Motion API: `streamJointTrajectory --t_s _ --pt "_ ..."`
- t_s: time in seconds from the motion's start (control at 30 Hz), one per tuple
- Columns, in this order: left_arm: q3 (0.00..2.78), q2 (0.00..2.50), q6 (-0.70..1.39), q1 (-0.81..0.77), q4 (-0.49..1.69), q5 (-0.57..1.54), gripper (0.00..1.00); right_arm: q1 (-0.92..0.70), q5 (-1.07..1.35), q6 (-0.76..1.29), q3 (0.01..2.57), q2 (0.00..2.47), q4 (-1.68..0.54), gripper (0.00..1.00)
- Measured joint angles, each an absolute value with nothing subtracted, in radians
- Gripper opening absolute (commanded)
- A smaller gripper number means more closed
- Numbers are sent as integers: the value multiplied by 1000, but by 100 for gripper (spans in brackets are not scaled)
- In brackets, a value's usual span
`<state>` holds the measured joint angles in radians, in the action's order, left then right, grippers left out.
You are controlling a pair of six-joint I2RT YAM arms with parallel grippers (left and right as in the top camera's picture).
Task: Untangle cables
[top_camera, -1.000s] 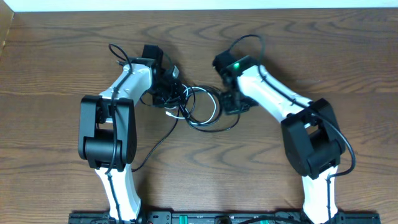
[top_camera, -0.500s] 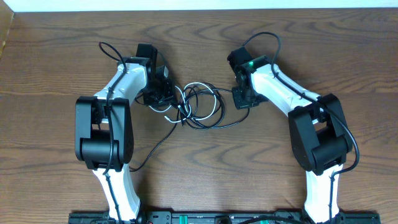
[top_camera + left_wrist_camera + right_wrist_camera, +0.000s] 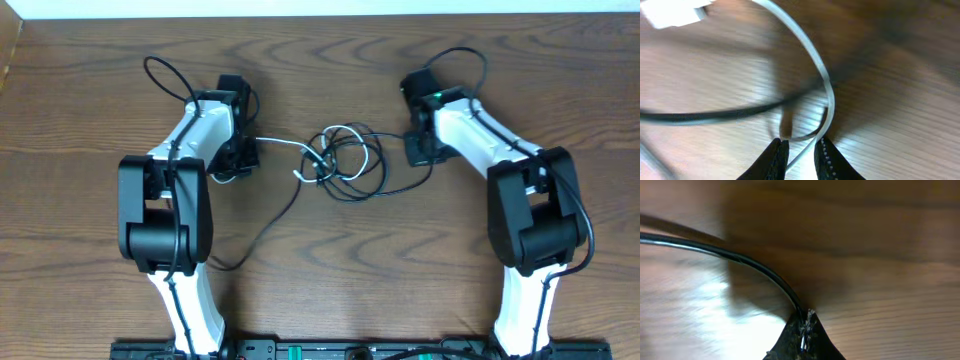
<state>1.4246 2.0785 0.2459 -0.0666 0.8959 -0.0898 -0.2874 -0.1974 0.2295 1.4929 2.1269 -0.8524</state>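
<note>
right gripper (image 3: 804,325): jaws pinched tight on black cable (image 3: 757,269) | cable arcs up-left, sharp | wooden table (image 3: 880,255) below

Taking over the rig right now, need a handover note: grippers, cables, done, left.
Left gripper: jaws slightly apart, white cable running between them, apparently not clamped.
Right gripper: shut on a black cable.
Cables: looped tangle on the table between the arms, with the white cable leading to the left gripper.
Done: nothing separated.
Left: grip the white cable, draw it out, then part the black ones.
</note>
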Motion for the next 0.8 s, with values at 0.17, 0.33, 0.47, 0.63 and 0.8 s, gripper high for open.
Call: streamJointTrajectory --t_s 0.17,0.33,0.47,0.63,0.8 --pt "1420 2080 258 25 921 -165 23 -212 -218 215 1491 2127 -833 1" --pt "1419 2081 287 118 931 -186 22 -109 -224 214 1489 2127 -807 1" --pt "1419 2082 318 222 931 -190 19 -17 -229 214 1486 2127 -778 1" --pt "1419 2082 355 373 931 -182 19 115 -225 215 1483 2127 -740 1" --pt "1419 2082 364 489 929 -81 12 195 -173 219 1483 2127 -735 1"
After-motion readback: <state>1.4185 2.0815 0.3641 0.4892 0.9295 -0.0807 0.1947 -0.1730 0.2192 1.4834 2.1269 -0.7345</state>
